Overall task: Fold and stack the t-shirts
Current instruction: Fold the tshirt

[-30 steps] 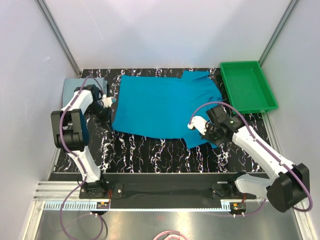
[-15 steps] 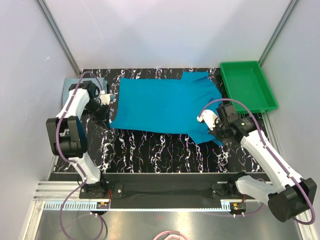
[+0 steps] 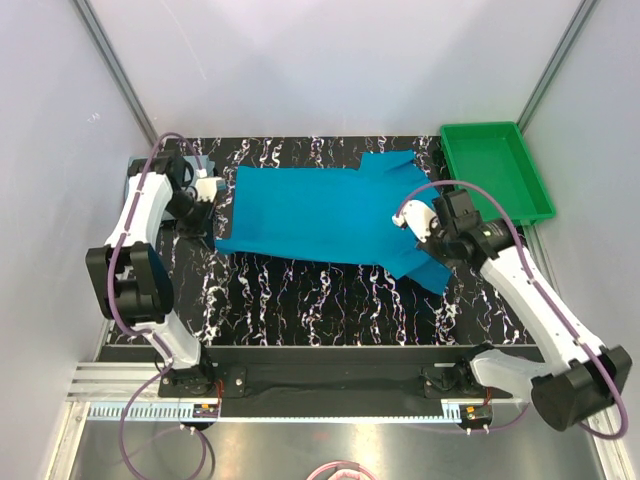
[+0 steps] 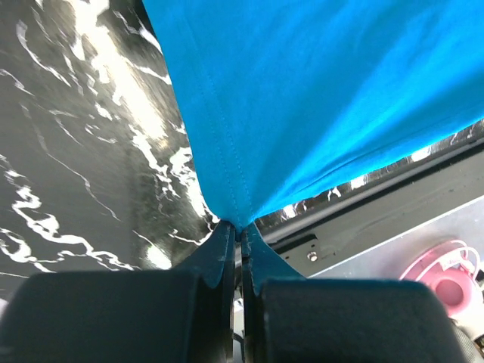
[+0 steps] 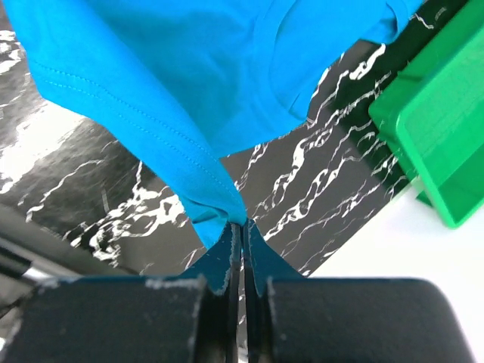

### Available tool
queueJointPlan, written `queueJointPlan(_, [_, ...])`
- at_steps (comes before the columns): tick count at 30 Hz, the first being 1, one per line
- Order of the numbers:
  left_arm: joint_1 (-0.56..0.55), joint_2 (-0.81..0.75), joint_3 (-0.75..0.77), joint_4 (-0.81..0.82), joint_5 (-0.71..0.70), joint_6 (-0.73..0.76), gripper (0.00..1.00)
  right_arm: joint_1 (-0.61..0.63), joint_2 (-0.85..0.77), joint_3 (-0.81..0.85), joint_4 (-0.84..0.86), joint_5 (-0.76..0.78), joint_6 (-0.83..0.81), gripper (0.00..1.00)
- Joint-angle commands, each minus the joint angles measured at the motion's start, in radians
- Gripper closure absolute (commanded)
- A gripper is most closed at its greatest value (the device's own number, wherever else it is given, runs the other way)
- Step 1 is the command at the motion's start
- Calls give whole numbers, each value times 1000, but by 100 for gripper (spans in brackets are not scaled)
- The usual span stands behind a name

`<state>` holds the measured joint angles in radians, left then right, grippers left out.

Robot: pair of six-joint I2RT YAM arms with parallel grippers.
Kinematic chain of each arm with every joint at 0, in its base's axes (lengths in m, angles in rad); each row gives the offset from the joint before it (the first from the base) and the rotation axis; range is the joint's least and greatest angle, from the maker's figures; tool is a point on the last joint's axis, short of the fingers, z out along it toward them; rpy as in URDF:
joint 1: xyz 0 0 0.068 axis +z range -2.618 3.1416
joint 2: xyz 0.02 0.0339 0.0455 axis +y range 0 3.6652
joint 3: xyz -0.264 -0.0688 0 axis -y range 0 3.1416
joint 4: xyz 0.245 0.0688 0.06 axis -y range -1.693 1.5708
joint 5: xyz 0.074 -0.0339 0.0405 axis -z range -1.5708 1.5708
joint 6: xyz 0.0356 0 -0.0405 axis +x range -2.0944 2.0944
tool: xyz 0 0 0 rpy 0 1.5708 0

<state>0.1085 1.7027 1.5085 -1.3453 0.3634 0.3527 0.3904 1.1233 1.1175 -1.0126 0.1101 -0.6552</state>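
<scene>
Teal t-shirt [image 3: 320, 215] spread unfolded across far half of worktop [image 3: 300, 290]. L end effector [image 4: 240, 227] pinched shut on its near-left corner, R end effector [image 5: 242, 227] on near-right corner. Grey-blue t-shirt [image 3: 136, 168] at far-left corner, mostly hidden; prob. folding of teal plus stacking left.

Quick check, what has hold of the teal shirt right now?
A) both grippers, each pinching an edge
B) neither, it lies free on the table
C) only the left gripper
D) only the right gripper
A: in the wrist views the left gripper and the right gripper are each shut on a pinched edge of the teal shirt.
</scene>
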Motion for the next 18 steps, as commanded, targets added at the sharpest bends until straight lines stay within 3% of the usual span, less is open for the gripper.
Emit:
queueJointPlan(1, [5, 46, 76, -86, -15, 23, 100, -7, 70, 22, 100, 40, -70, 100])
queueJointPlan(18, [7, 365, 386, -160, -41, 38, 100, -108, 412, 274, 267, 33, -190, 100])
